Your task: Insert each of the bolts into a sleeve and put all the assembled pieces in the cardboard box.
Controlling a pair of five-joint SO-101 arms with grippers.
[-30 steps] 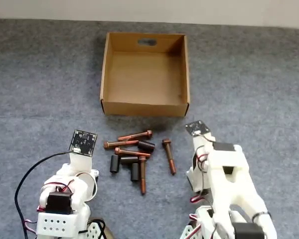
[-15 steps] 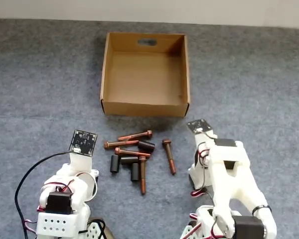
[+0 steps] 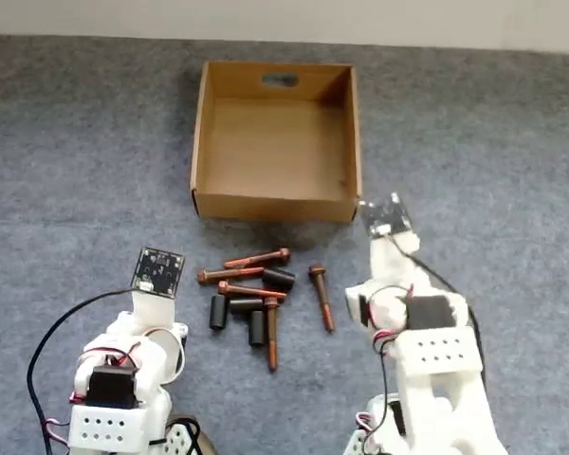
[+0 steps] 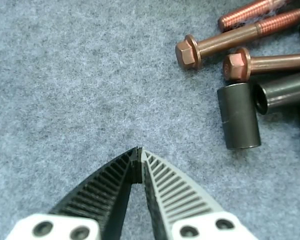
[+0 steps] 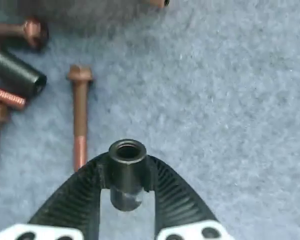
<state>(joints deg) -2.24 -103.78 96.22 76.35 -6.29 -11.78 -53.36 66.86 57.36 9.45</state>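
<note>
Pinching a short black metal sleeve (image 5: 126,156) between its ribbed jaws, the right gripper (image 5: 126,169) holds it with the bore mouth towards the wrist camera, probably so a shank can be fed straight in. The sleeve is a smooth, dark, thick-walled tube, and one copper-coloured flanged bolt (image 5: 79,115) lies on the grey carpet (image 5: 230,100) just beside it. The left gripper (image 4: 140,152), pressed together on nothing, waits near the heap of bolts and sleeves (image 3: 251,294) before the brown cardboard box (image 3: 275,205).

Copper bolts (image 3: 256,258) & black sleeves (image 3: 278,278) loose (unassembled) nr cardboard box (image 3: 275,207); one sleeve (image 5: 126,157) in right tool (image 5: 127,172).
</note>
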